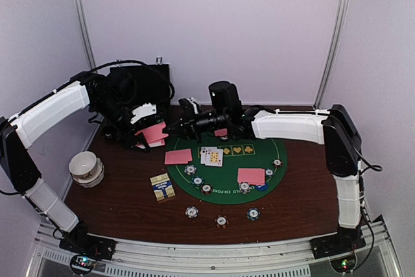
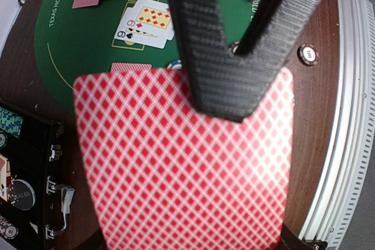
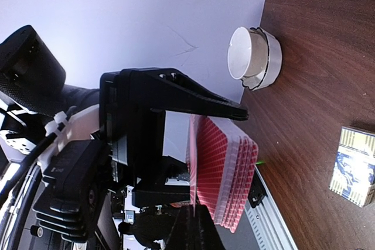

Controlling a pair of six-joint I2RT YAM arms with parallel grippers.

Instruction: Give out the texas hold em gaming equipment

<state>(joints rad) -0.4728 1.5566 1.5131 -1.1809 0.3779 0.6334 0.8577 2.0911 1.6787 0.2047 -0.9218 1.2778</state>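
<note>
Left gripper [image 2: 225, 100] pinches the stack of pink-backed playing cards [image 2: 176, 174], backs up, long axis square to its fingers, pointing toward the green mat [image 2: 76, 45]. The right gripper [image 1: 183, 126] is closed.

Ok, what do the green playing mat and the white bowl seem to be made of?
Green mat: likely felt or cloth, matte, no glare, printed lettering. White bowl: glazed ceramic or hard plastic, can't tell which; smooth with a soft sheen.
</note>
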